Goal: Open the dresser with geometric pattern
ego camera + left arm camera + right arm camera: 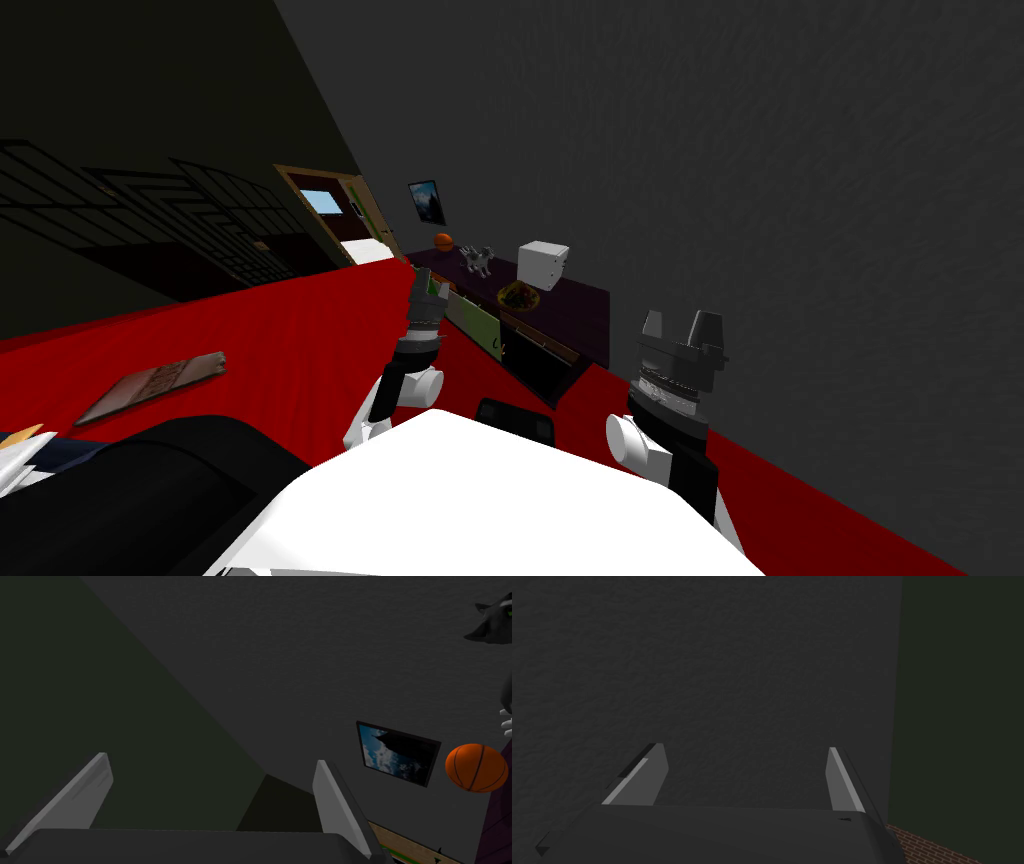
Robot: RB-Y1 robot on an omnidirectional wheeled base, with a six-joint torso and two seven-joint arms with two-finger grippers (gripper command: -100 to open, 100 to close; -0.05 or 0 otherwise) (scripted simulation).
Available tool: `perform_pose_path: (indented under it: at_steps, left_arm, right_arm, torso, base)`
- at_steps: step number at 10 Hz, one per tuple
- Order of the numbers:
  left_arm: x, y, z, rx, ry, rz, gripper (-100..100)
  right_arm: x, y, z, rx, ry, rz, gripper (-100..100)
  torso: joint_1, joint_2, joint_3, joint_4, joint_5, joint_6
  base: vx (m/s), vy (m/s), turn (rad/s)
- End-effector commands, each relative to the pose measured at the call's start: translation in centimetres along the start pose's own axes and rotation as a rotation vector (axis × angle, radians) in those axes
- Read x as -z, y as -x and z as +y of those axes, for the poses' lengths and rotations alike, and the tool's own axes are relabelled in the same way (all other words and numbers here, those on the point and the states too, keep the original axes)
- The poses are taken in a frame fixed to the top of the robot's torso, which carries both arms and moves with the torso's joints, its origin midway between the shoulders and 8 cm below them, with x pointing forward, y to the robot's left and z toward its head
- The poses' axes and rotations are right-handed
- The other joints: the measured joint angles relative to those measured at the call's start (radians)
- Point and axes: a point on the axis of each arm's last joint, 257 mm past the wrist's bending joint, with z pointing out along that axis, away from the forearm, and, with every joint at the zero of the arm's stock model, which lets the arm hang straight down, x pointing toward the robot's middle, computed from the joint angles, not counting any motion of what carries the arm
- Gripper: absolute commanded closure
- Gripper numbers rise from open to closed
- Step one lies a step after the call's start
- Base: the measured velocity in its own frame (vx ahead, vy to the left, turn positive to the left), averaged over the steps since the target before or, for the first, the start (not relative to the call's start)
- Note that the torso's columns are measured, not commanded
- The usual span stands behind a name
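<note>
A low dresser (575,300) with a dark purple top stands against the grey wall ahead. One light green front panel (474,320) stands out from its body, and a dark opening (540,365) shows beside it. My left gripper (426,287) is stretched forward but not at that green panel. In the left wrist view the left gripper (215,776) is open with nothing between its fingers, and the dresser's purple edge (497,826) lies off to one side. My right gripper (683,328) is raised beside the dresser; in its own view the right gripper (744,771) is open and empty.
On the dresser top are a basketball (443,240), a cat figurine (478,260), a white box (543,262) and a filled bowl (519,296). A picture (427,202) hangs on the wall. A door (330,215) is at the far end. A flat book (150,385) lies on the red floor.
</note>
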Motion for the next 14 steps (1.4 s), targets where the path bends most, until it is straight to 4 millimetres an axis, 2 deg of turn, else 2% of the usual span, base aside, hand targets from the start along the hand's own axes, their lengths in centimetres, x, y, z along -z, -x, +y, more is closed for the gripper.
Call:
perform_pose_path:
  at_steps: [1,9,10,11,14]
  left_arm:
    - [0.0,0.0,0.0,0.0,0.0,0.0,0]
    - [0.0,0.0,0.0,0.0,0.0,0.0,0]
    - [0.0,-0.7,0.7,-0.012,0.013,0.035,-100]
    - [0.1,-1.0,1.2,-0.017,0.021,0.05,-100]
    - [0.5,-2.2,3.8,-0.033,0.072,0.099,-100]
  right_arm:
    - [0.0,0.0,0.0,0.0,0.0,0.0,0]
    - [0.0,0.0,0.0,0.0,0.0,0.0,0]
    - [0.0,0.0,0.0,0.0,0.0,0.0,0]
    - [0.0,0.0,0.0,0.0,0.0,0.0,0]
    - [0.0,0.0,0.0,0.0,0.0,0.0,0]
  torso:
    - [0.0,0.04,-0.082,0.041,0.0,0.0]
    - [0.0,0.618,-1.234,0.617,0.0,0.0]
    - [0.0,0.691,-1.382,0.691,0.0,0.0]
    - [0.0,0.725,-1.451,0.724,0.0,0.0]
    - [-0.001,0.737,-1.476,0.738,0.0,0.0]
  base:
    - [0.0,0.0,0.0]
    - [0.0,0.0,0.0]
    - [0.008,-0.009,-0.032]
    - [0.007,-0.015,-0.041]
    - [0.008,-0.026,-0.057]
